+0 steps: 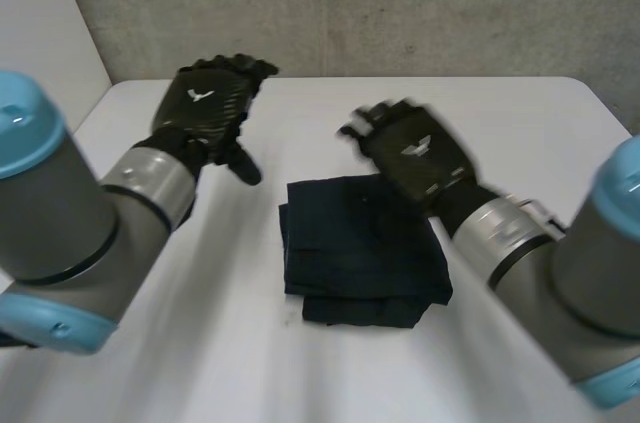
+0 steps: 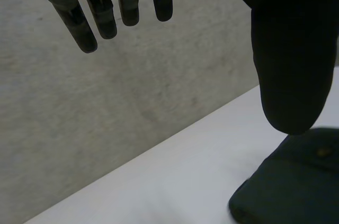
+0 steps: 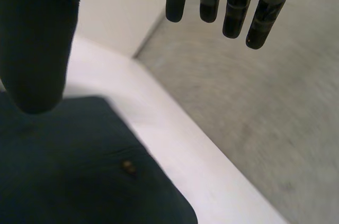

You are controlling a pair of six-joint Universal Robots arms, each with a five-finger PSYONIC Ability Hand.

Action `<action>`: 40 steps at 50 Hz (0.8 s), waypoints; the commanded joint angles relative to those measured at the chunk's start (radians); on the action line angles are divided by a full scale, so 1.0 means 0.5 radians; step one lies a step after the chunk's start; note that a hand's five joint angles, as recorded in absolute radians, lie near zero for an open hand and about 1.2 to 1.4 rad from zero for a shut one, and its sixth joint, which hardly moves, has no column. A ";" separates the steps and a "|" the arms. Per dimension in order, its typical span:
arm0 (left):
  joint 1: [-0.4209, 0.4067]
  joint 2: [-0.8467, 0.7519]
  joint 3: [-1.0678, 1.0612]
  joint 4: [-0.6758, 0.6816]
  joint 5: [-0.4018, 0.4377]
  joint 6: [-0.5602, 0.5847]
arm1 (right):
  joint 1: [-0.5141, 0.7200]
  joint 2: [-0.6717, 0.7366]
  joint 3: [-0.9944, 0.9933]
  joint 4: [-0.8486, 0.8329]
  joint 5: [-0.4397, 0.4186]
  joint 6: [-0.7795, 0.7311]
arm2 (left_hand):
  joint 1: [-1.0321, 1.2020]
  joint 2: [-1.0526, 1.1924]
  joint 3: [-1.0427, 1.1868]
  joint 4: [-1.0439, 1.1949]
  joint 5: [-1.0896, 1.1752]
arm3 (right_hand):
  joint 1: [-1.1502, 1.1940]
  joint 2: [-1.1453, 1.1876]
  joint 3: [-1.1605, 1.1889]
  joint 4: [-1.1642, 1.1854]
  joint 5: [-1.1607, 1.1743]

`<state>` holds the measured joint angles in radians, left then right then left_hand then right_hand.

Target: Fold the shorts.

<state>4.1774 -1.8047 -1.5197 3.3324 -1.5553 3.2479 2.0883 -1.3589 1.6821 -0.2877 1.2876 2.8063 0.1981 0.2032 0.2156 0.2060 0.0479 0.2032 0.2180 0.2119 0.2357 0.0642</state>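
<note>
Navy shorts [image 1: 362,248] are seen folded into a compact stack, left hand [image 1: 200,108] and right hand [image 1: 415,158] held off them, fingers straight, empty; task is judged nearly done.

The dark blue shorts [image 1: 362,248] lie folded in a small square in the middle of the white bench [image 1: 520,133]. The left hand [image 1: 205,103] is up beside them, apart. The right hand [image 1: 415,153] is over their far right corner.
</note>
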 commanded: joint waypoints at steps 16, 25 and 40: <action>-0.387 -1.002 0.720 -0.713 -0.448 -0.200 | -0.204 0.674 -0.538 0.796 0.063 0.210 | -0.047 -0.057 -0.082 -0.063 -0.096 | -0.057 -0.087 -0.075 -0.122 -0.128; -0.387 -1.045 0.742 -0.817 -0.439 -0.176 | -0.201 0.760 -0.539 0.796 0.272 -0.013 | -0.047 -0.057 -0.082 -0.063 -0.096 | -0.057 -0.087 -0.075 -0.122 -0.128; -0.329 -0.404 0.717 -0.903 -0.436 -0.188 | -0.213 0.185 -0.578 0.588 0.452 0.142 | -0.047 -0.057 -0.082 -0.063 -0.096 | -0.057 -0.087 -0.075 -0.122 -0.128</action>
<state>3.9793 -2.2171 -1.1617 2.8935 -1.7734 3.1581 1.9916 -1.0922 1.4167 0.0570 1.4370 2.8038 0.1752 0.1896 0.2156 0.2060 0.0479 0.1788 0.2038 0.2120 0.2356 0.0531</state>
